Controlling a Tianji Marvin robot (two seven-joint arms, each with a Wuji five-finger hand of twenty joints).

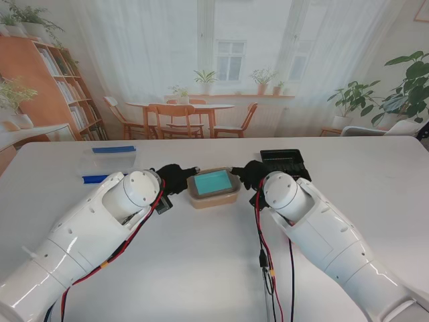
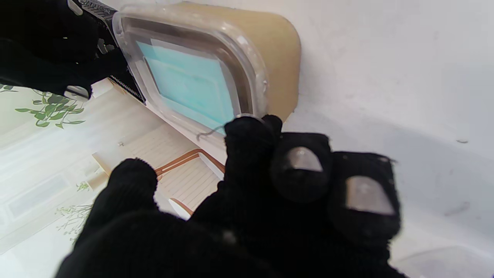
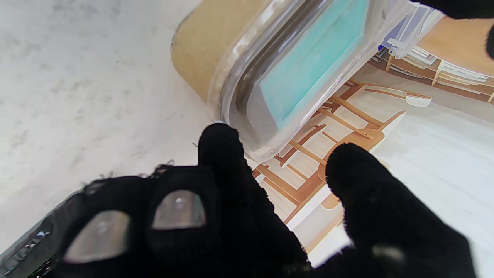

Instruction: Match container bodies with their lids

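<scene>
A tan container body point(image 1: 213, 198) stands mid-table with a clear lid point(image 1: 212, 182) bearing a teal label on top of it. My left hand point(image 1: 175, 178) is at its left side, my right hand point(image 1: 251, 174) at its right side. In the left wrist view my left hand point(image 2: 270, 193) has its index fingertip against the rim of the lid point(image 2: 189, 77), thumb apart, over the tan body point(image 2: 281, 50). In the right wrist view my right hand point(image 3: 231, 200) touches the rim of the lid point(image 3: 308, 65) with one fingertip, thumb apart, beside the tan body point(image 3: 208, 50). Neither hand grips anything.
A black tray point(image 1: 283, 160) lies just behind my right hand. A clear piece with a blue strip along its far edge sits at the far left, with another blue strip along its near edge. Red and black cables hang along both forearms.
</scene>
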